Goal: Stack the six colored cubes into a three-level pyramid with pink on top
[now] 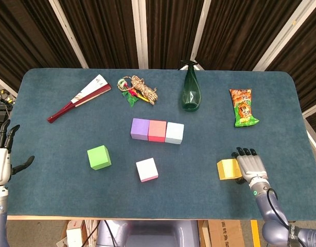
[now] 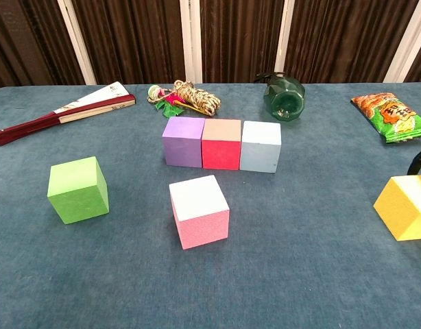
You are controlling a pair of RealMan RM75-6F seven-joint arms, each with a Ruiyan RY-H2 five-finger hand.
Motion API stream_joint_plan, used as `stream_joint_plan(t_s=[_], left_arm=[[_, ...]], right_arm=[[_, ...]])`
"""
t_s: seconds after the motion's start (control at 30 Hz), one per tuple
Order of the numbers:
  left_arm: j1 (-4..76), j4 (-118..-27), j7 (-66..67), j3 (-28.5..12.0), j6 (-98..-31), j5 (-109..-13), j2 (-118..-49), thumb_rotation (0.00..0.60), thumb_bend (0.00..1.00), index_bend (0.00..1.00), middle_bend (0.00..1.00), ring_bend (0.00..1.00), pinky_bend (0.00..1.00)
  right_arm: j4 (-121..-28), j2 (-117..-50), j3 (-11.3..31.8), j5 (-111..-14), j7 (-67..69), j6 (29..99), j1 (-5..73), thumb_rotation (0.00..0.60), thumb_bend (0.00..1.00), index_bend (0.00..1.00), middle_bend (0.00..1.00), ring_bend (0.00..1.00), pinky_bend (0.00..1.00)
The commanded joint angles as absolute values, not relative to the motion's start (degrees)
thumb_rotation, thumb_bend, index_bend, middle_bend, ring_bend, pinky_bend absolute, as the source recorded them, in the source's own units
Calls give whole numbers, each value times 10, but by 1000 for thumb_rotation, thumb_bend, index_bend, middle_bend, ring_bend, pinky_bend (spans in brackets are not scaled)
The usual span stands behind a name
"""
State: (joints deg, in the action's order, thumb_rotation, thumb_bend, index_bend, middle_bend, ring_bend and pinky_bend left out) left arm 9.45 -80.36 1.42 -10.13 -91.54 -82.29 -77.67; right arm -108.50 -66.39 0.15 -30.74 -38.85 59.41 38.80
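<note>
Purple [image 1: 140, 128], red [image 1: 157, 130] and light blue [image 1: 174, 133] cubes stand in a touching row at mid-table. The green cube [image 1: 99, 157] sits alone front left, and the pink cube [image 1: 147, 169] sits alone in front of the row. The yellow cube [image 1: 228, 169] lies at the front right. My right hand [image 1: 250, 165] is pressed up against its right side with fingers stretched forward, holding nothing. In the chest view only a dark fingertip [image 2: 419, 161] shows above the yellow cube [image 2: 405, 205]. My left hand [image 1: 2, 154] hovers open at the table's left edge.
Along the back lie a folded fan [image 1: 78, 98], a rope bundle [image 1: 137, 90], a green bottle [image 1: 191, 92] on its side and a snack bag [image 1: 243, 107]. The table's front edge [image 1: 158, 216] runs close to both hands.
</note>
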Motion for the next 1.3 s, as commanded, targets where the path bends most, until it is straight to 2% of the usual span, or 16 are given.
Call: stream_joint_plan(t_s=[0.03,0.37,1.3], left_arm=[[95,-804,17,-101,-915,-822,-778,600,203,141,0,0,0],[95,-804,27,-104,-908,-811,-783,600,203,141,0,0,0],[95,-810,24,-108,-902,-804,-781,600,202,141,0,0,0]], right_arm=[[-1078,-666,1,-325,-376,592,384,600,268,221,96,13,11],[-1068,-670,-2,-359,-344,572,380,600,268,225,129,13,12],[-1068,-685,-7,-334,-351,584,399,600,268,266,205,41,11]])
